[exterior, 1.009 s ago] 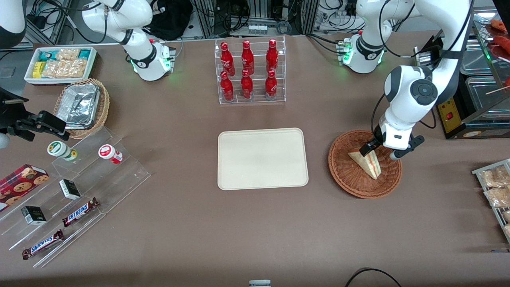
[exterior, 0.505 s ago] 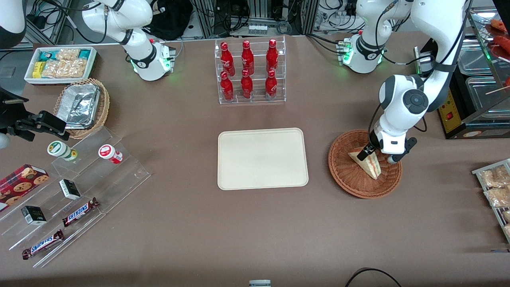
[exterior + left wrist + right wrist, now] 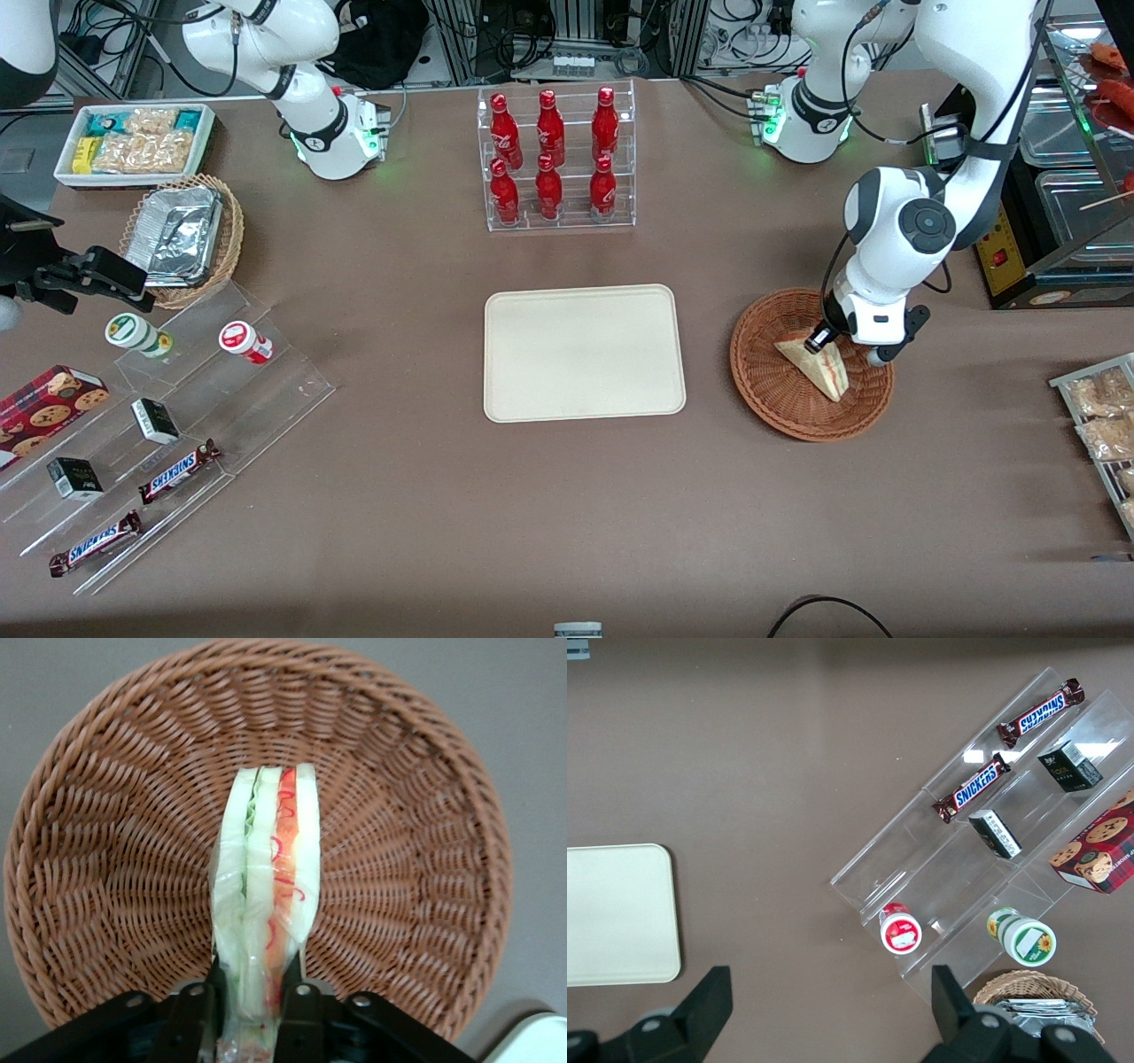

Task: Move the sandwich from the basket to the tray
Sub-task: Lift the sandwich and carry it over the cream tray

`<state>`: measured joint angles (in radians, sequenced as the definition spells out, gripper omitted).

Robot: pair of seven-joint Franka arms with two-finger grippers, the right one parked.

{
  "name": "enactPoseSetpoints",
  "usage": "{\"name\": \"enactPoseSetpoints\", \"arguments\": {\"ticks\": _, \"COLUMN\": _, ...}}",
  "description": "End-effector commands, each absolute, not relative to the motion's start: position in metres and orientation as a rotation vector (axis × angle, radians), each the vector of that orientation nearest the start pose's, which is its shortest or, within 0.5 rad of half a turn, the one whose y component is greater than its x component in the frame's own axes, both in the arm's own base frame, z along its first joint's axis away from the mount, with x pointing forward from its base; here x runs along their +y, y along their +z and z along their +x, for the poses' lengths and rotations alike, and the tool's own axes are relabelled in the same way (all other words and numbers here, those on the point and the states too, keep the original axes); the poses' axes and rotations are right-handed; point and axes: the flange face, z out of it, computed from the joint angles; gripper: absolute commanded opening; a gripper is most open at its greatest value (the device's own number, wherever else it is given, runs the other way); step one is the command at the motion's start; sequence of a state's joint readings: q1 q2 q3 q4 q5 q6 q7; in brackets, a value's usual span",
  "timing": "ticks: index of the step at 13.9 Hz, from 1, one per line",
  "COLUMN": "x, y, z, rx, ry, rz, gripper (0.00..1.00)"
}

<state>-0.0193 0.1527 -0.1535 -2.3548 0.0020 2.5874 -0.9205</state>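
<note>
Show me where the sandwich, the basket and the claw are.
sandwich (image 3: 266,895), left wrist view, on its striped cut edge.
basket (image 3: 771,390), front view, on its bare woven floor.
claw (image 3: 251,992), left wrist view, between the fingertips clamped on the sandwich's end.

**Inspector A:** Working white glossy left arm (image 3: 966,53): condition of the shells?

**Inspector B:** Rounded white casings with dark grey joint rings. One round dark grey cap (image 3: 927,221) has a raised centre disc. A thin black cable (image 3: 1019,80) runs alongside, held by a black strap. The white domed base (image 3: 811,124) shows green lights.

**Inspector A:** End fitting?

**Inspector B:** Black two-finger gripper (image 3: 819,340) (image 3: 252,992) with small silver screws, under a white wrist block. It sits low in the reddish-brown woven wicker basket (image 3: 780,403) (image 3: 106,833), clamped on the wrapped triangular sandwich (image 3: 822,368) (image 3: 270,877).
</note>
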Motion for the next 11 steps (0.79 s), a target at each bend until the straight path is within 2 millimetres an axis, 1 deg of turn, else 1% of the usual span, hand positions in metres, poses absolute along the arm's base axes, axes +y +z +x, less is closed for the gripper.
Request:
{"name": "enactPoseSetpoints", "arguments": {"ticks": 1, "x": -0.097, "y": 0.317, "z": 0.536, "rx": -1.090, "ry": 0.000, "rz": -2.970, "gripper": 0.07}}
{"name": "enactPoseSetpoints", "arguments": {"ticks": 2, "x": -0.100, "y": 0.336, "z": 0.545, "rx": -1.010, "ry": 0.100, "rz": -2.960, "gripper": 0.07}}
{"name": "enactPoseSetpoints", "arguments": {"ticks": 3, "x": -0.114, "y": 0.349, "z": 0.550, "rx": -0.940, "ry": 0.188, "rz": -2.949, "gripper": 0.07}}
{"name": "enactPoseSetpoints", "arguments": {"ticks": 4, "x": -0.124, "y": 0.358, "z": 0.558, "rx": -0.910, "ry": 0.234, "rz": -2.942, "gripper": 0.07}}
{"name": "enactPoseSetpoints", "arguments": {"ticks": 5, "x": -0.142, "y": 0.362, "z": 0.562, "rx": -0.865, "ry": 0.260, "rz": -2.943, "gripper": 0.06}}
{"name": "enactPoseSetpoints", "arguments": {"ticks": 6, "x": -0.160, "y": 0.364, "z": 0.561, "rx": -0.817, "ry": 0.262, "rz": -2.954, "gripper": 0.06}}
{"name": "enactPoseSetpoints", "arguments": {"ticks": 7, "x": -0.175, "y": 0.362, "z": 0.559, "rx": -0.775, "ry": 0.261, "rz": -2.964, "gripper": 0.05}}
{"name": "enactPoseSetpoints", "arguments": {"ticks": 9, "x": -0.211, "y": 0.359, "z": 0.558, "rx": -0.668, "ry": 0.257, "rz": -2.994, "gripper": 0.05}}
{"name": "enactPoseSetpoints", "arguments": {"ticks": 11, "x": -0.251, "y": 0.356, "z": 0.555, "rx": -0.572, "ry": 0.251, "rz": -3.015, "gripper": 0.04}}
